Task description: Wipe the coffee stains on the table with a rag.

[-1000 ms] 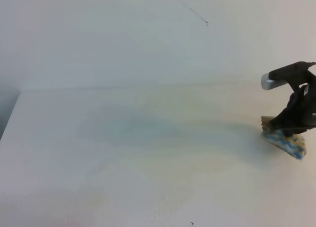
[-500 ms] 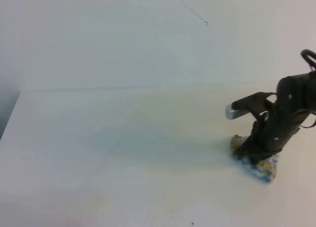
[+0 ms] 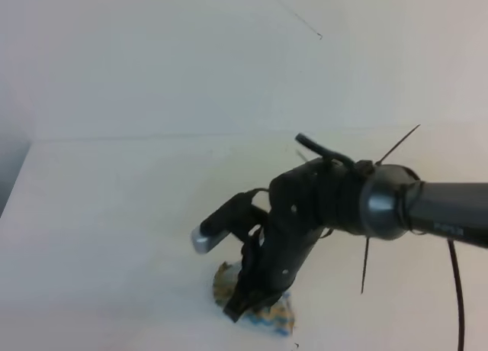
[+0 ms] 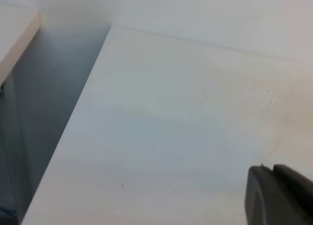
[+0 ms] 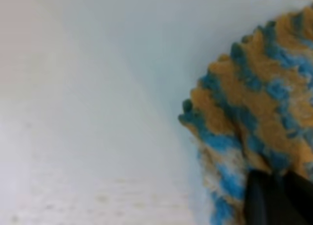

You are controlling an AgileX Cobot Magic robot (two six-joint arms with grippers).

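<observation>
Exterior high: rag (image 3: 259, 309) near table (image 3: 114, 214) front edge, under right pincer (image 3: 242, 311).

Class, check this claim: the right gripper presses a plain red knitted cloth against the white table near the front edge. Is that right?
Not quite. The cloth is not plain red: it has wavy blue, tan and white stripes, as the right wrist view shows. The rest stands: the right gripper is shut on it, pressing it against the white table near the front edge.

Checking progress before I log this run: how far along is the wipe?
Not done: faint brown specks still show on the white table. In hand: right gripper shut on the blue, white and tan knitted rag, pressing it on the table. Left: wiping the remaining specks, then lifting off.
</observation>
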